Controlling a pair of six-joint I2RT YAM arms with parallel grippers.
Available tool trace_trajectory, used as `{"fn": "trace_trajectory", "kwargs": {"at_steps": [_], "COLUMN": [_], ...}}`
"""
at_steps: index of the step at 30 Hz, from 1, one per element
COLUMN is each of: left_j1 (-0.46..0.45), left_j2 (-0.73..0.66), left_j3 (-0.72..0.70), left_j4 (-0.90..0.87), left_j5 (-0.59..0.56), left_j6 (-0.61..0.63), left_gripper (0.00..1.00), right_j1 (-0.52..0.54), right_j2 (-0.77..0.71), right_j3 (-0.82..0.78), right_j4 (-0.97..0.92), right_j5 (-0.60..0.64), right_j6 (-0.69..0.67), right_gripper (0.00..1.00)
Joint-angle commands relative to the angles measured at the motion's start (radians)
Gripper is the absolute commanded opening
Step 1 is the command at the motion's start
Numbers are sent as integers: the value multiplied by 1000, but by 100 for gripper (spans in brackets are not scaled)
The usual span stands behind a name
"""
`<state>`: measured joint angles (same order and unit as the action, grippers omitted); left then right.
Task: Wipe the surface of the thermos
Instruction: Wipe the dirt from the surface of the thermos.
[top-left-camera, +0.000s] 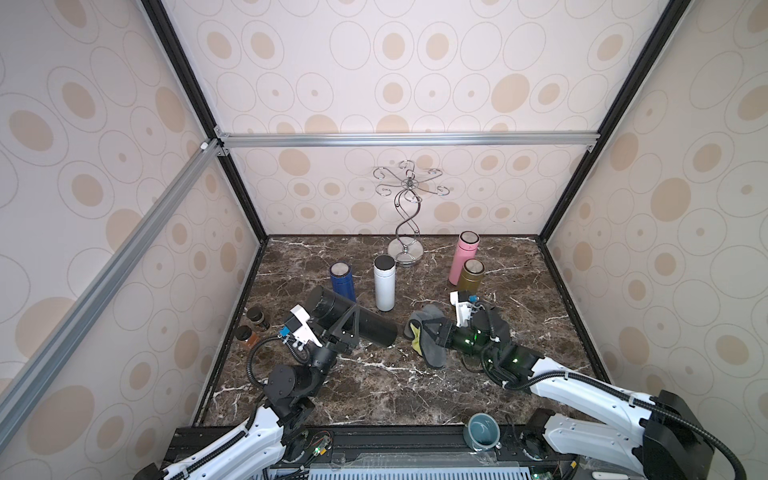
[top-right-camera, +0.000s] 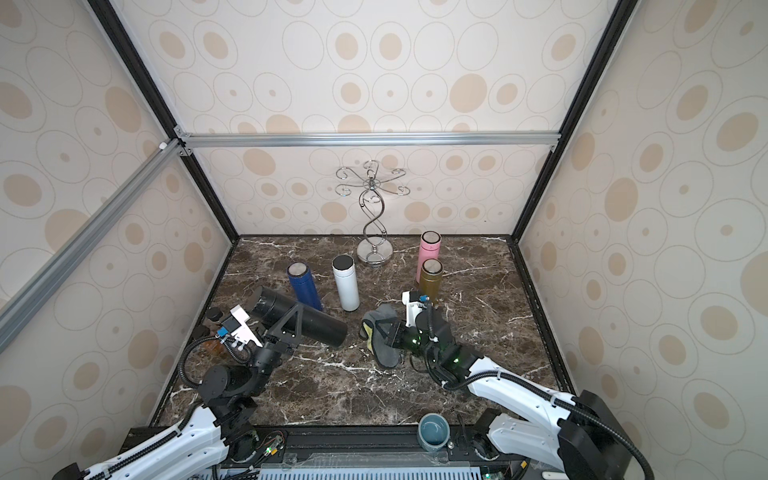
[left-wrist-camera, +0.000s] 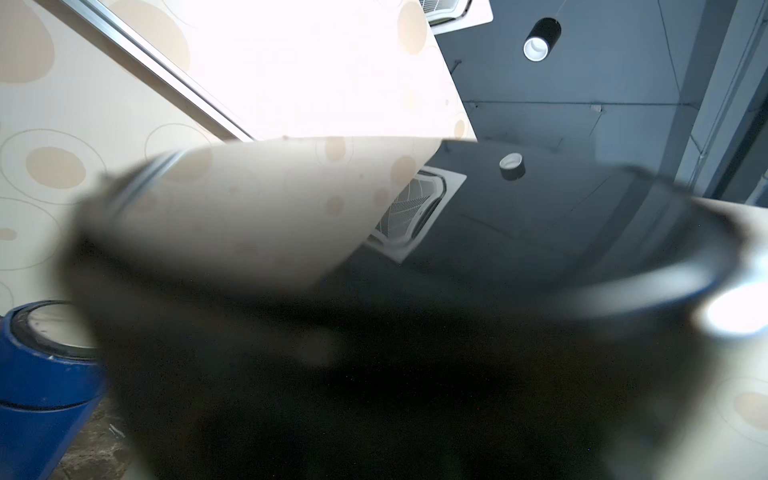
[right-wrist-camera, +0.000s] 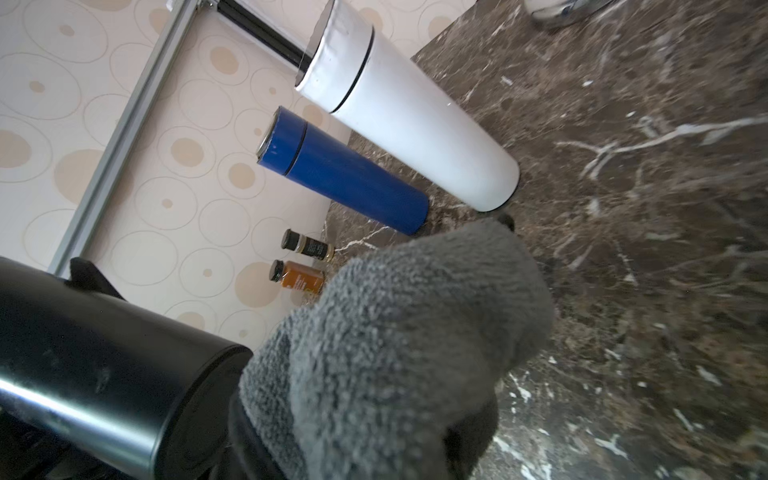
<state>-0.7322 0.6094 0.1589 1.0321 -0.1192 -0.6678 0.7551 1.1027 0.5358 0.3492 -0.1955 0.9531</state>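
Observation:
A black thermos (top-left-camera: 376, 328) (top-right-camera: 322, 326) lies tilted above the marble table, its lid end pointing to the back left. My left gripper (top-left-camera: 352, 321) (top-right-camera: 293, 322) is shut on its body. In the left wrist view the black thermos (left-wrist-camera: 374, 374) fills the frame as a dark blur and hides the jaws. My right gripper (top-left-camera: 426, 328) (top-right-camera: 380, 330) is shut on a grey cloth (top-left-camera: 434, 357) (right-wrist-camera: 415, 332) with a yellow side. The cloth hangs right beside the bottom end of the black thermos (right-wrist-camera: 83, 353); I cannot tell whether they touch.
A blue thermos (top-left-camera: 343, 282) and a white thermos (top-left-camera: 383, 282) stand behind the black one. A pink thermos (top-left-camera: 463, 257) and a gold thermos (top-left-camera: 470, 276) stand at back right. A wire stand (top-left-camera: 405, 249) is at the back, two spice jars (top-left-camera: 251, 326) at left, a teal cup (top-left-camera: 482, 432) in front.

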Motion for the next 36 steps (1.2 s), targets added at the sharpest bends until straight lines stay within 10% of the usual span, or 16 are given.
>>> {"fn": "trace_trajectory", "kwargs": {"at_steps": [1,36], "left_j1": [-6,-12], "left_j2": [-1,95], "left_j3": [19,-38], "left_j4": [102,326], "left_j5": [-1,-7], "left_j6": [-44,48], "left_gripper": [0,0], "right_j1": [-2,96], "right_j2": [26,336], "right_j3": [24,133], "right_j4": [177,632], "right_j5": [-131,-297], "right_j6": [95,392], "right_gripper": [0,0]}}
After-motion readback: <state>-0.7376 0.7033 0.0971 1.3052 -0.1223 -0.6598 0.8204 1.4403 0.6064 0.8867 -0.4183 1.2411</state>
